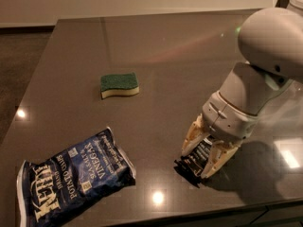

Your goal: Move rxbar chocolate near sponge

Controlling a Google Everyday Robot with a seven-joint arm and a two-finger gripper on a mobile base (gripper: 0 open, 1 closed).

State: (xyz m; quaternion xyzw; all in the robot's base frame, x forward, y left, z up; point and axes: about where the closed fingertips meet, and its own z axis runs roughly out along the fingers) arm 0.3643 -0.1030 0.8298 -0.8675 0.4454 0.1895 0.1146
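Gripper [203, 151] low on the tabletop [156, 46], fingers narrowed onto the rxbar chocolate [198, 157] — still closing to grip it for carriage to the sponge [120, 84], well apart

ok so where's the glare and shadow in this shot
Camera view: dim warm light; three bright glare spots on the glossy table, front centre, left edge and far right. Camera view: a soft shadow falls right of the gripper, low over the rxbar chocolate at front right.
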